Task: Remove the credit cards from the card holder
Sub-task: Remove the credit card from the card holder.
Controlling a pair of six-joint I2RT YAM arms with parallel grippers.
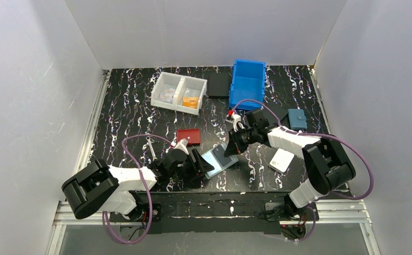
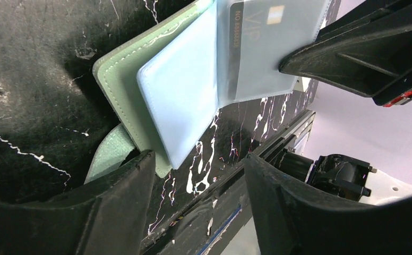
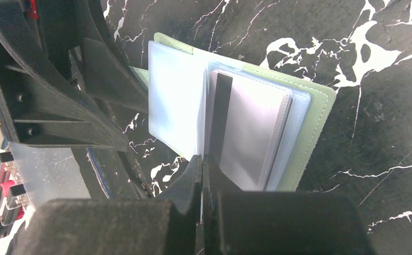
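1. Right tool (image 3: pixel 202 169) has its 2 fingers pressed together on the edge of a clear sleeve of the card holder (image 3: pixel 316 123), holding that sleeve raised off the others.
2. Left tool (image 2: pixel 198 162) stands wide at the card holder's near-left corner, fingers apart, gripping nothing; bare table (image 1: pixel 135 122) shows in the gap.
3. The card holder lies open on the table between the 2 tools, sage-green cover down, pale sleeves fanned.
4. A grey credit card (image 2: pixel 257 37) marked VIP sits inside the raised sleeve.
5. A red wallet (image 1: pixel 188 136) lies just behind and left of the card holder; a white wallet (image 1: pixel 282 160) lies to its right, apart.
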